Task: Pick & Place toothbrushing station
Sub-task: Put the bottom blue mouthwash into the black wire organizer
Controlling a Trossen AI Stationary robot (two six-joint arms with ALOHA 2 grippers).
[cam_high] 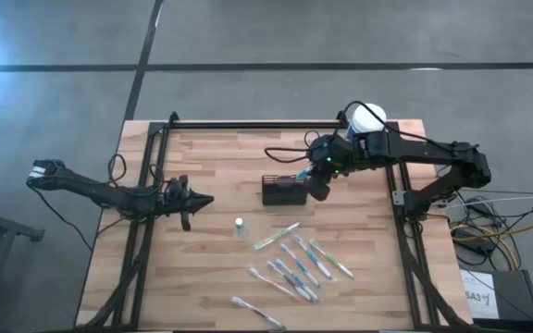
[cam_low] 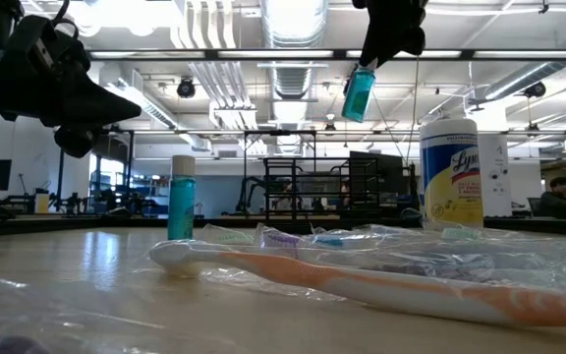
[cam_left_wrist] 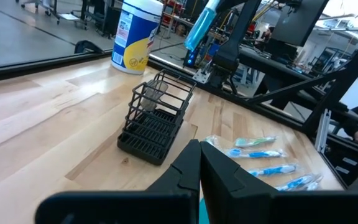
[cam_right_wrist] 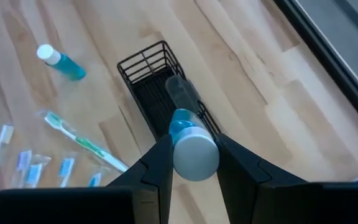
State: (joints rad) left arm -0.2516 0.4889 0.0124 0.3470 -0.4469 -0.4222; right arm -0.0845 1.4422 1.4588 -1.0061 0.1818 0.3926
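right claw (cam_right_wrist: 188,163) clamped on a small blue bottle (cam_right_wrist: 190,144), hanging above the toothbrushing station (cam_high: 283,190) mid-desk (cam_high: 220,148). left claw (cam_high: 202,200) clenched, empty, well apart.

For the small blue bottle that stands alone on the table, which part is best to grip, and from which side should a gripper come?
Probably the body just under the white cap, coming straight down from above. The small blue bottle stands upright and apart from the wrapped toothbrushes, so the space around it is free. The left gripper, shut and waiting, is nearer; the right gripper already holds another bottle.
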